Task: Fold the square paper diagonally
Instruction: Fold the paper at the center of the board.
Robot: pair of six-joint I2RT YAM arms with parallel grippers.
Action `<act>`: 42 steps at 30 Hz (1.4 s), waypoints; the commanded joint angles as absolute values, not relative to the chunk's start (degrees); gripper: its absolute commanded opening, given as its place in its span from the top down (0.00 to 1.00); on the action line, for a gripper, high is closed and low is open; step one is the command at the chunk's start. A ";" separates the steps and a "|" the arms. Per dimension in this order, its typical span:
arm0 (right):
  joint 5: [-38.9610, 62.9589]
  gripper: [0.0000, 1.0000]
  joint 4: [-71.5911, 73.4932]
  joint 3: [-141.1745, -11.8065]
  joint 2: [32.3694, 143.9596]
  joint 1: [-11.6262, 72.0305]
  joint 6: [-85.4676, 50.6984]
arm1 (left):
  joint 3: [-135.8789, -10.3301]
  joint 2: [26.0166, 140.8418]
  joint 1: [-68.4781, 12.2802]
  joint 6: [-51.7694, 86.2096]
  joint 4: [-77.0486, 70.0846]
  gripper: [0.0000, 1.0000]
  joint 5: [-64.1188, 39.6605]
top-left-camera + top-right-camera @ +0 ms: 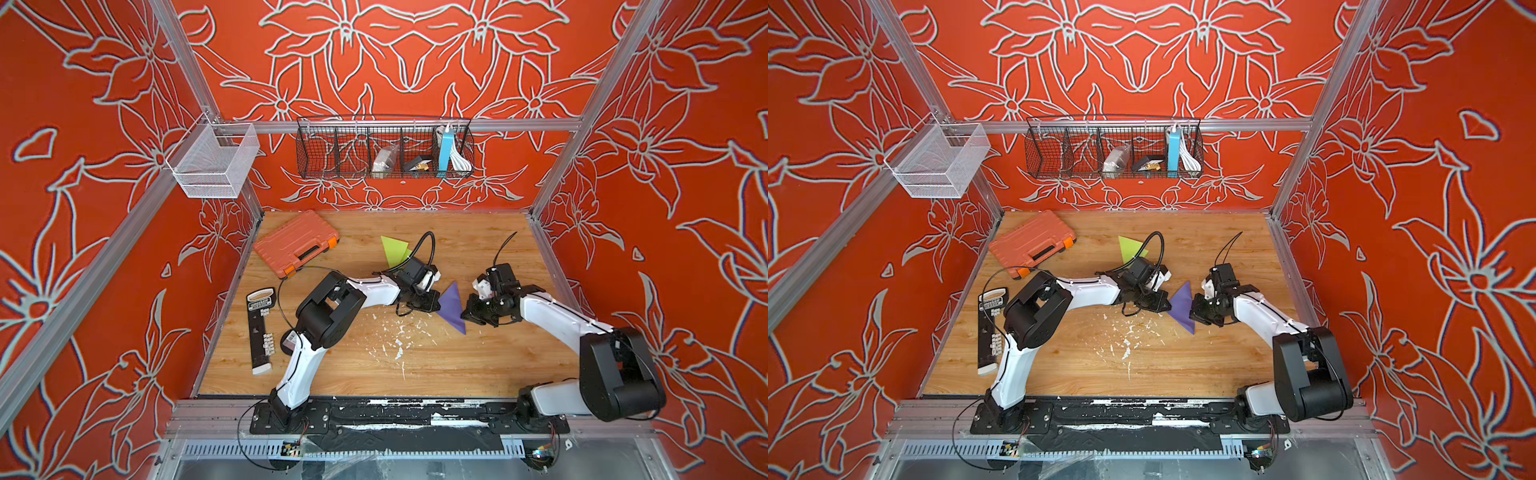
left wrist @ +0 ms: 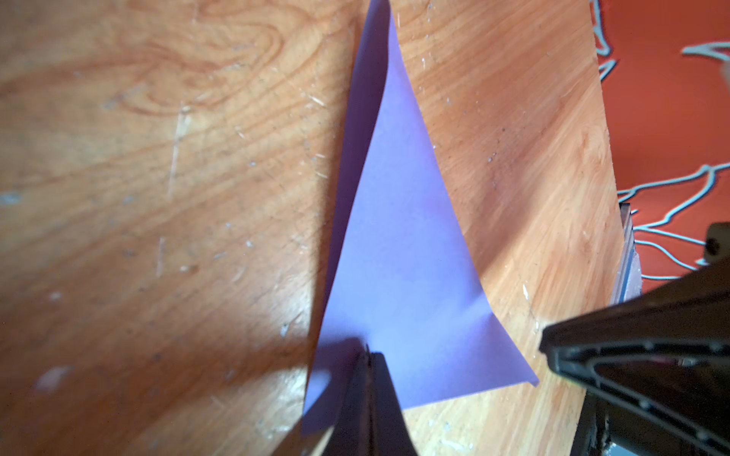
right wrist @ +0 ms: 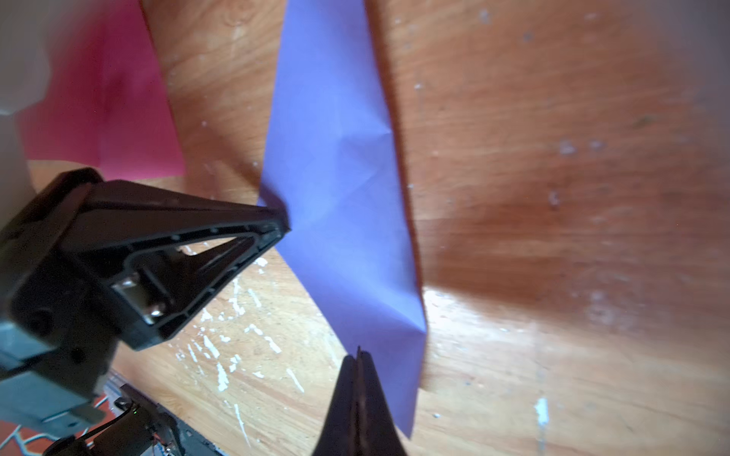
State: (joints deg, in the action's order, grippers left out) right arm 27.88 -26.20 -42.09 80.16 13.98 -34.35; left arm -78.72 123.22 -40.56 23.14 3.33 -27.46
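Observation:
The purple paper [image 1: 453,309] [image 1: 1182,305] lies folded into a triangle on the wooden table, between my two grippers. My left gripper [image 1: 437,306] [image 2: 367,350] is shut, and its tip rests on the paper [image 2: 403,237] near one corner. My right gripper [image 1: 465,314] [image 3: 359,350] is shut too, with its tip at the opposite edge of the paper [image 3: 339,177]. Neither pair of jaws shows paper pinched between them. The paper's surface is creased, and one edge curls slightly up off the wood.
A green folded paper [image 1: 395,249] lies behind the left wrist. A pink sheet [image 3: 102,98] shows only in the right wrist view. An orange tool case [image 1: 296,247] sits at the back left, a black remote-like device [image 1: 260,328] at the left edge. White scuffs [image 1: 395,338] mark the table.

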 commanded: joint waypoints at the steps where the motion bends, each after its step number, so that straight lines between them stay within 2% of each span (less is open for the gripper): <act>1: 29.87 1.00 -24.87 -42.14 82.20 15.24 -36.78 | -77.70 126.84 -40.61 22.07 10.20 1.00 -23.69; 9: 26.48 1.00 -27.51 -42.63 86.47 15.82 -34.52 | -77.78 126.76 -40.70 21.88 10.51 1.00 -23.38; 24: 17.00 1.00 -34.24 -41.56 87.27 15.07 -29.39 | -77.87 126.65 -40.72 21.44 10.90 1.00 -22.70; 42: 14.67 1.00 -37.16 -40.61 85.72 14.40 -27.86 | -78.06 126.71 -40.69 21.35 11.16 1.00 -22.58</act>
